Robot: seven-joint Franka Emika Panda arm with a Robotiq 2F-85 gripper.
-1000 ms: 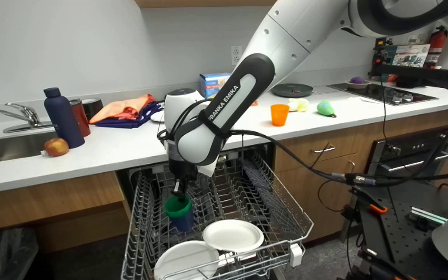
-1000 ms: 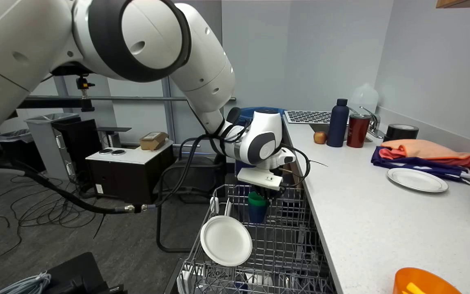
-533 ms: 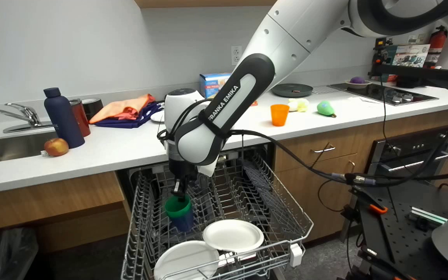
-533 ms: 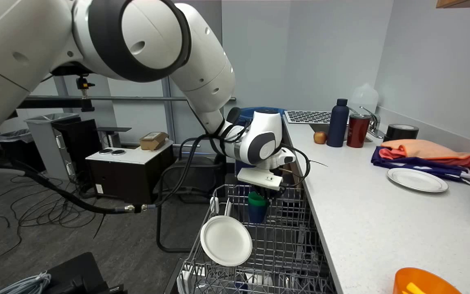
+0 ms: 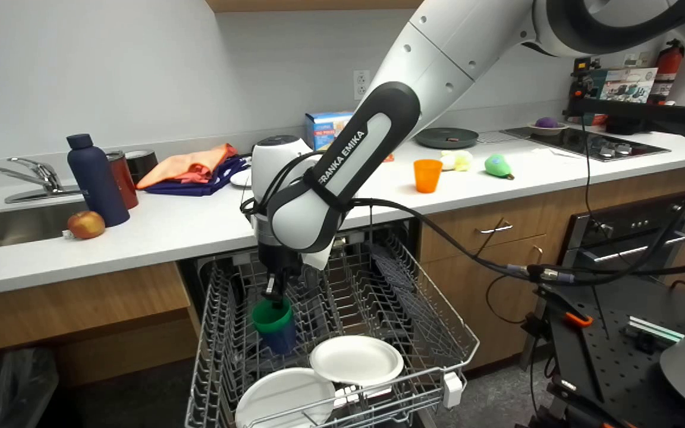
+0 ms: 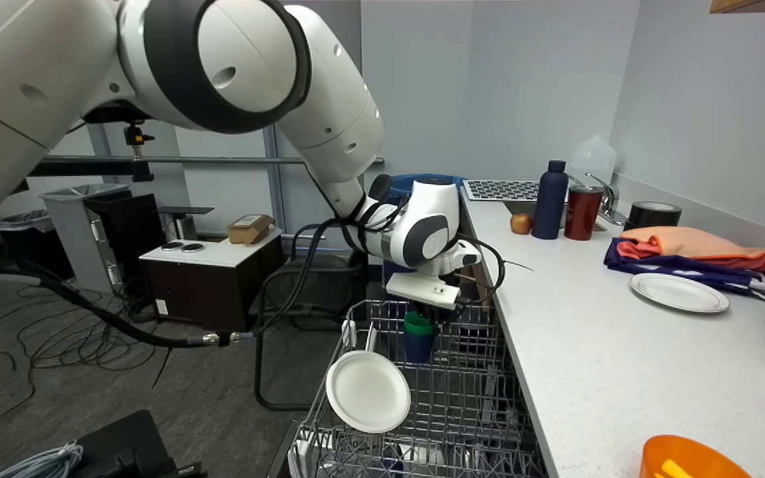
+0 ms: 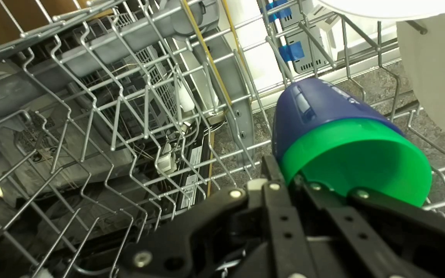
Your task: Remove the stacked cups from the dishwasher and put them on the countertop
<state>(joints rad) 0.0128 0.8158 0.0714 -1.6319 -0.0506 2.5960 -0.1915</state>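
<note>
Exterior view: countertop point(image 5: 191, 220) against wall point(image 5: 140, 65)

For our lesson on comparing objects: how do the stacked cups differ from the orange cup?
The stacked cups show green above blue; the orange cup is one colour outside. The stacked cups sit in the dishwasher; the orange cup stands on the countertop. The fingers straddle the stacked cups' rim; the orange cup stands clear of them. Both open upward.
</note>
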